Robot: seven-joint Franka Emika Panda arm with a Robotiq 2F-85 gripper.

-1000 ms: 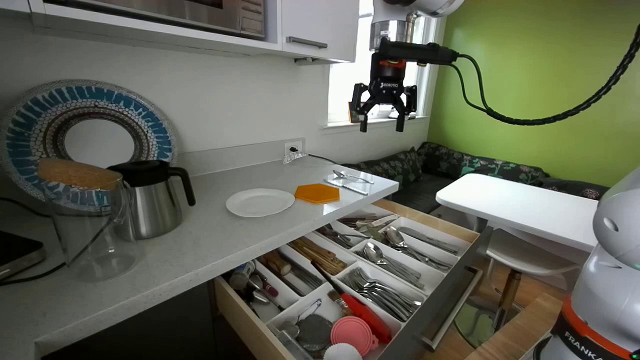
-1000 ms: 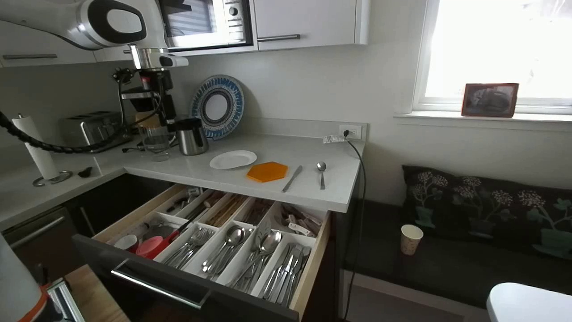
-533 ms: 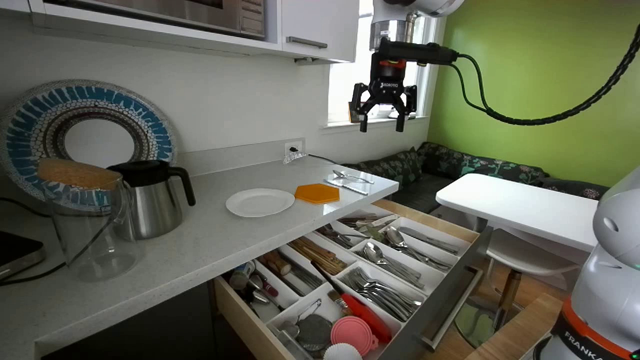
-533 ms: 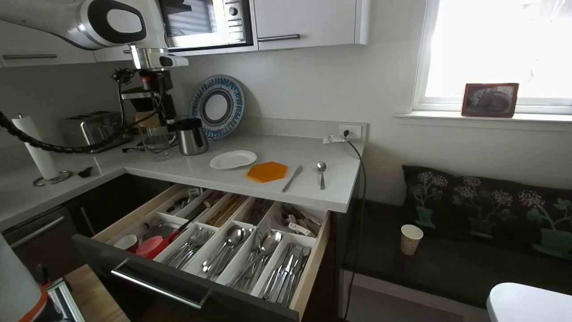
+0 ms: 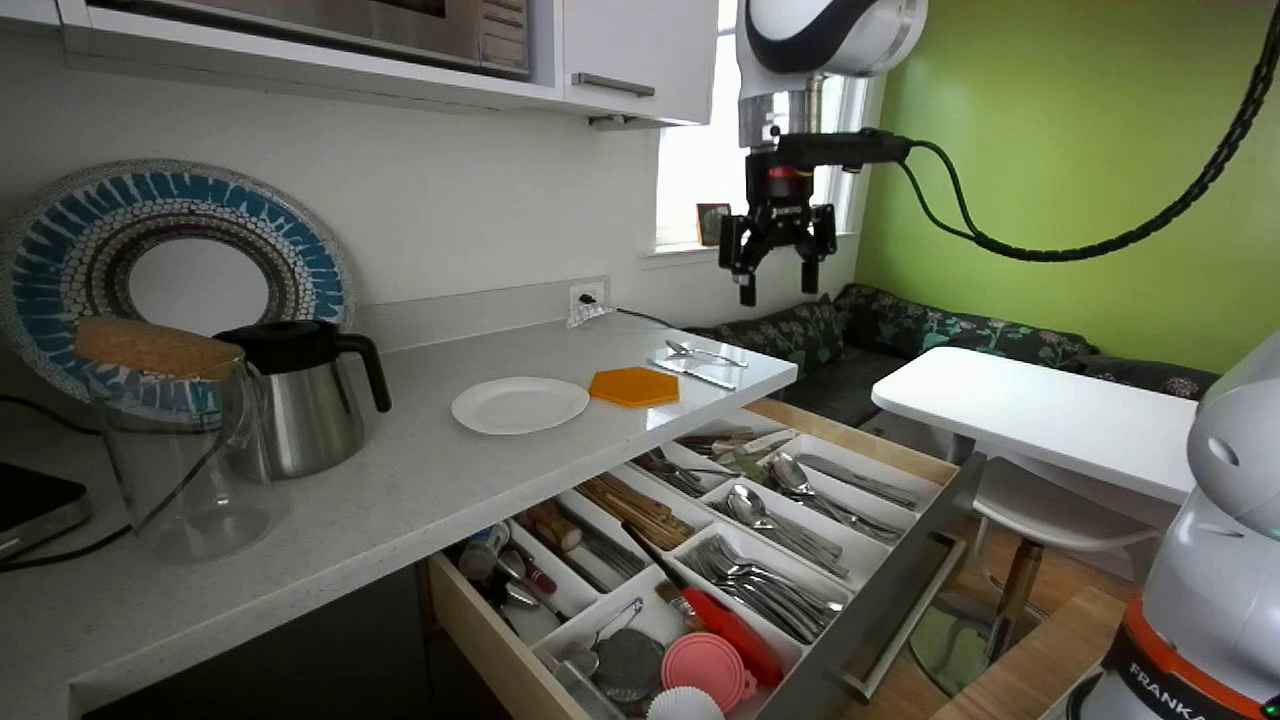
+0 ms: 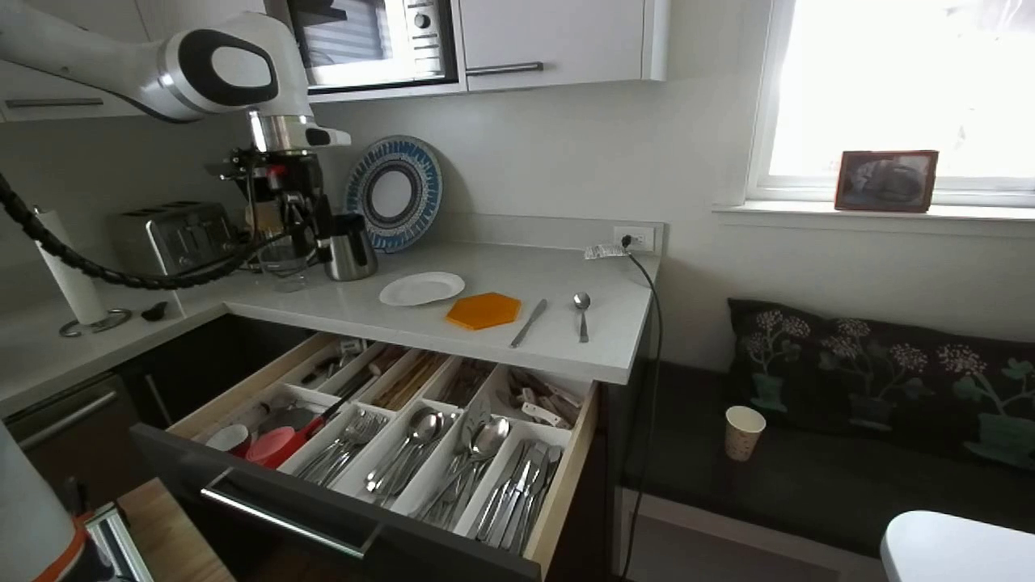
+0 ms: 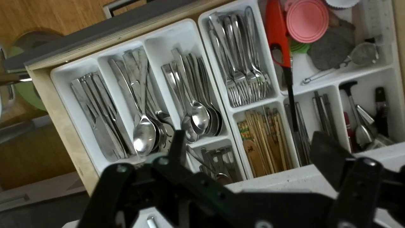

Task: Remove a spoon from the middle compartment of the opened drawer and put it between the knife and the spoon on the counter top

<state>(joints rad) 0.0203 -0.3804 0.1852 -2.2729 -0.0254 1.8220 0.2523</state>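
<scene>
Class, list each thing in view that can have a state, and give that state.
Tool: open, empty
Drawer: pulled open
Wall cabinet: shut
Glass jar: cork lid on
Steel jug: black lid on
Plug: in outlet
Counter spoon: lying flat
Counter knife: lying flat
Paper cup: standing

Drawer point(image 7: 65, 125) in all views, wrist view closest, facing down
</scene>
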